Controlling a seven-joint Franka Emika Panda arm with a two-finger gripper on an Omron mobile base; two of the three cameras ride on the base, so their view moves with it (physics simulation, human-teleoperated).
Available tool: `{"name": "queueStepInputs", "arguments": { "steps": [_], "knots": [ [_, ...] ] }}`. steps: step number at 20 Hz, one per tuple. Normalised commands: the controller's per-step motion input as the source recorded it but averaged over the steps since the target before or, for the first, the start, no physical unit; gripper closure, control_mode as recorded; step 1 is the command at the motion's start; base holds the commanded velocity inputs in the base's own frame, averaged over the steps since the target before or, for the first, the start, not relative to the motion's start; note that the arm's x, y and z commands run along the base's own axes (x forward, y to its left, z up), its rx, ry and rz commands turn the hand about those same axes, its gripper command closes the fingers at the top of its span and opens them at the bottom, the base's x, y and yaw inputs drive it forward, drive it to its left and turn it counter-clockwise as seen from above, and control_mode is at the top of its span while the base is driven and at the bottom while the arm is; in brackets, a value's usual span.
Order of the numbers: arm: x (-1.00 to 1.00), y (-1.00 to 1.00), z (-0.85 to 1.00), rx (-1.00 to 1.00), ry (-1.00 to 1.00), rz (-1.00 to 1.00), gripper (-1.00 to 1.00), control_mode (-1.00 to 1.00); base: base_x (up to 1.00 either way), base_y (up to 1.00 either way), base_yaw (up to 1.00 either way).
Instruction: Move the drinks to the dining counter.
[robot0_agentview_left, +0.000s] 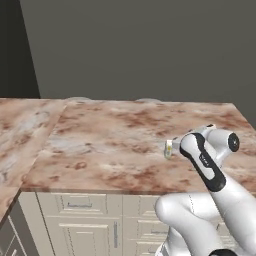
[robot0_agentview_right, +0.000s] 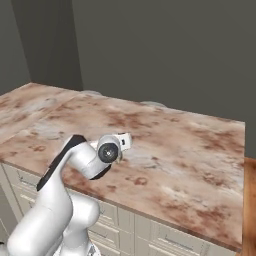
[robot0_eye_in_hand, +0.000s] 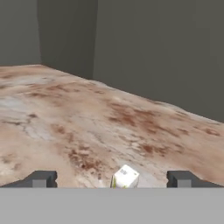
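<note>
Small white carton (robot0_eye_in_hand: 125, 177) with yellowish print, standing upright on the counter (robot0_agentview_left: 115, 135). Sits toward the near edge, closer to the right end than the left, well away from the far edge. In the left base view nearly all of it (robot0_agentview_left: 169, 148) shows, but small, so can't read the print. Counter itself: broad beige stone top with reddish-brown veins, over cream panelled drawers (robot0_agentview_left: 80, 204).
</note>
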Motion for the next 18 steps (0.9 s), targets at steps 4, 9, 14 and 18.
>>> {"name": "queueStepInputs", "arguments": {
  "steps": [4,9,14,18],
  "knots": [
    [-0.11,0.02,0.00,0.00,-0.05,0.00,-1.00,-1.00,0.00,0.00,0.00],
    [0.00,0.00,0.00,0.00,0.00,0.00,-1.00,1.00,0.00,0.00,0.00],
    [0.00,0.00,0.00,0.00,0.00,0.00,-1.00,1.00,-0.29,0.00,0.02],
    [0.00,0.00,0.00,0.00,0.00,0.00,-1.00,1.00,-0.74,0.00,0.14]
  ]
}}
